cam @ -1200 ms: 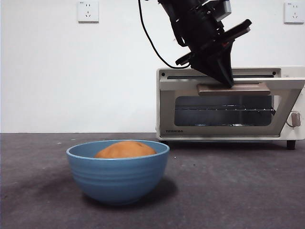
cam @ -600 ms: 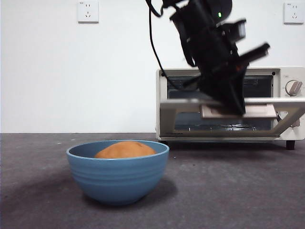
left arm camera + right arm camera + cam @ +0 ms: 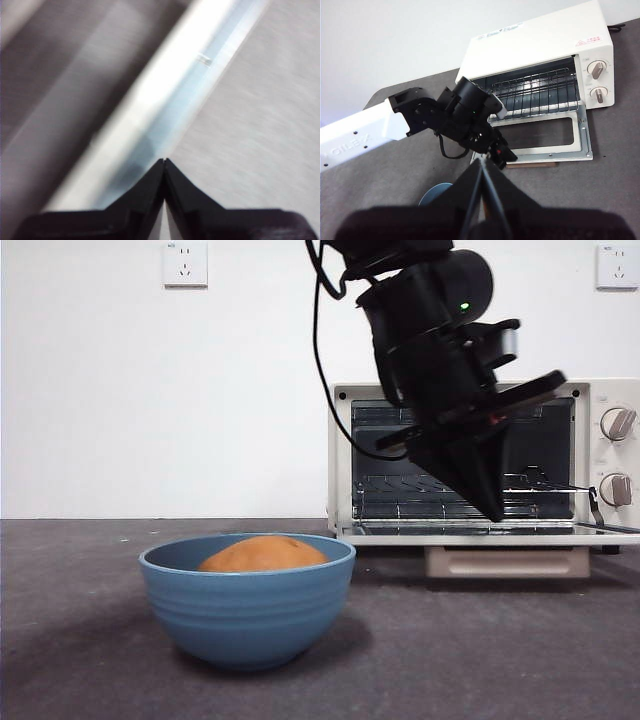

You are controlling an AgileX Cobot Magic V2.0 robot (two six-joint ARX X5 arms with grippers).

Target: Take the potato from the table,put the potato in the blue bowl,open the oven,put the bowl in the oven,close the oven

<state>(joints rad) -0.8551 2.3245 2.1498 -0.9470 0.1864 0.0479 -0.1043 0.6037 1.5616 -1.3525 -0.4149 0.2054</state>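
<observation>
Potato (image 3: 263,553): one, lying in the blue bowl (image 3: 248,605), below and well aside of the left gripper (image 3: 492,508).
Bowl: one, on the table (image 3: 500,650).
Oven (image 3: 480,455): one, door folded down flat, just behind the left gripper; two knobs.
Left gripper: jaws clenched, holding nothing.
Right gripper (image 3: 482,167): raised high, jaws closed, empty.

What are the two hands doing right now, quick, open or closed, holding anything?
Left hand: closed, holding nothing, just above the lowered dark glass door of the cream-white oven.
Right hand: closed, holding nothing, waiting high above the table.
</observation>
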